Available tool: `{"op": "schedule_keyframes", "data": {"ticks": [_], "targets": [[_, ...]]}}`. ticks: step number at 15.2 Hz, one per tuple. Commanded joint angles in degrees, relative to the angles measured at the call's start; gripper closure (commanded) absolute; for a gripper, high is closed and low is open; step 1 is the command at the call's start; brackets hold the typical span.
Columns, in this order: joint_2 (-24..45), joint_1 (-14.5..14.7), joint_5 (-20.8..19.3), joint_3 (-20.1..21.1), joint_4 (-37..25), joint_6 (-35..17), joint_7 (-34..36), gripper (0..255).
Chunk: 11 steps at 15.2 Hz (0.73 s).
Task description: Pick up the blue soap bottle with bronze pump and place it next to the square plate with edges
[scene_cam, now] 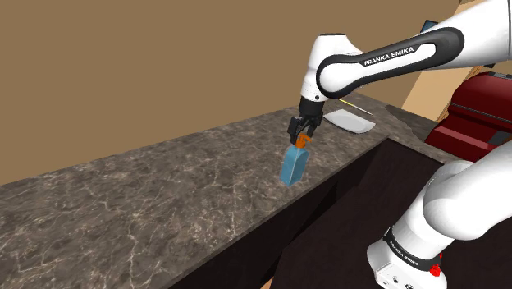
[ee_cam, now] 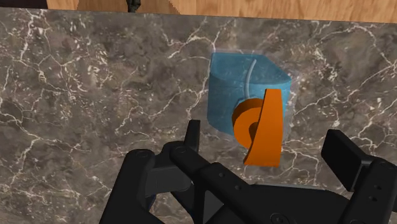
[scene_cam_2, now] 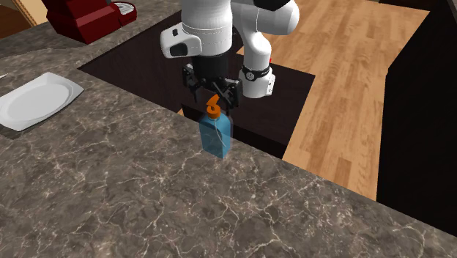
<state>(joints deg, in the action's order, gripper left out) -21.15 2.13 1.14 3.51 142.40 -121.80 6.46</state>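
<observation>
A translucent blue soap bottle [scene_cam: 292, 167] with an orange-bronze pump [scene_cam: 302, 142] stands upright on the dark marble counter [scene_cam: 139, 205], close to its front edge. My gripper [scene_cam: 302, 130] hangs straight above it, open, its fingers on either side of the pump. In the wrist view the pump [ee_cam: 261, 130] sits between the fingers [ee_cam: 343, 156], which do not touch it, with the blue bottle [ee_cam: 245, 86] below. The second exterior view has the gripper [scene_cam_2: 213, 102] over the bottle [scene_cam_2: 216, 137]. The white square plate [scene_cam: 349, 121] lies further along the counter, apart from the bottle.
The plate [scene_cam_2: 36, 99] sits at the second exterior view's left. A dark red appliance [scene_cam: 476, 115] stands beyond the counter's end. The counter drops off just beside the bottle to a dark recess [scene_cam: 345, 222] and a wooden floor [scene_cam_2: 351, 80]. A tan wall [scene_cam: 123, 66] backs the counter.
</observation>
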Motion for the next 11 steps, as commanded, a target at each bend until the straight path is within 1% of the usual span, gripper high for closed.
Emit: {"op": "schedule_keyframes", "data": {"ticks": [1,9,10,11], "targets": [[0.57,-0.06,-0.03,-0.07,1.13,-1.73,-0.12,0],[0.79,-0.06,-0.03,-0.05,1.40,-2.21,-0.11,0],[0.79,-0.06,-0.03,-0.05,1.40,-2.21,-0.11,255],[0.79,-0.06,-0.03,-0.05,1.40,-2.21,-0.11,255]]}}
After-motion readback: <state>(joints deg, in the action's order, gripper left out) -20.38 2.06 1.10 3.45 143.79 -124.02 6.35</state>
